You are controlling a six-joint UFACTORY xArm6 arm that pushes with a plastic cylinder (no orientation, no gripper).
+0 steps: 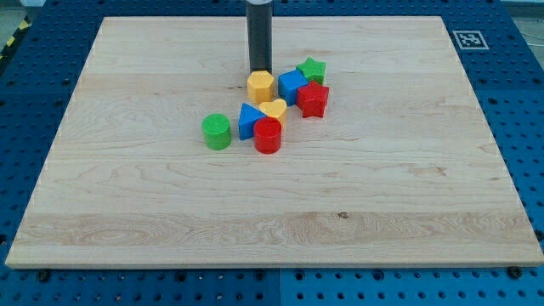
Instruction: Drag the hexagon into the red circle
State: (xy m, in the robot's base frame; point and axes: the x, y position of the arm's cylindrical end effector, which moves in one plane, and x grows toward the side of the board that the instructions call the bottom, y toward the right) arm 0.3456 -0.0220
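The yellow-orange hexagon (260, 86) sits on the wooden board just above the centre of the block cluster. The red circle, a short red cylinder (268, 135), stands below it at the cluster's bottom. Between them lie a yellow heart (274, 109) and a blue triangle (249, 120). My tip (259, 70) is at the hexagon's top edge, touching or nearly touching it; the dark rod rises straight up out of the view's top.
A blue cube-like block (292, 86), a green star (311, 69) and a red star (313, 99) crowd the hexagon's right side. A green cylinder (217, 131) stands alone to the left. The wooden board (127, 212) lies on a blue perforated table.
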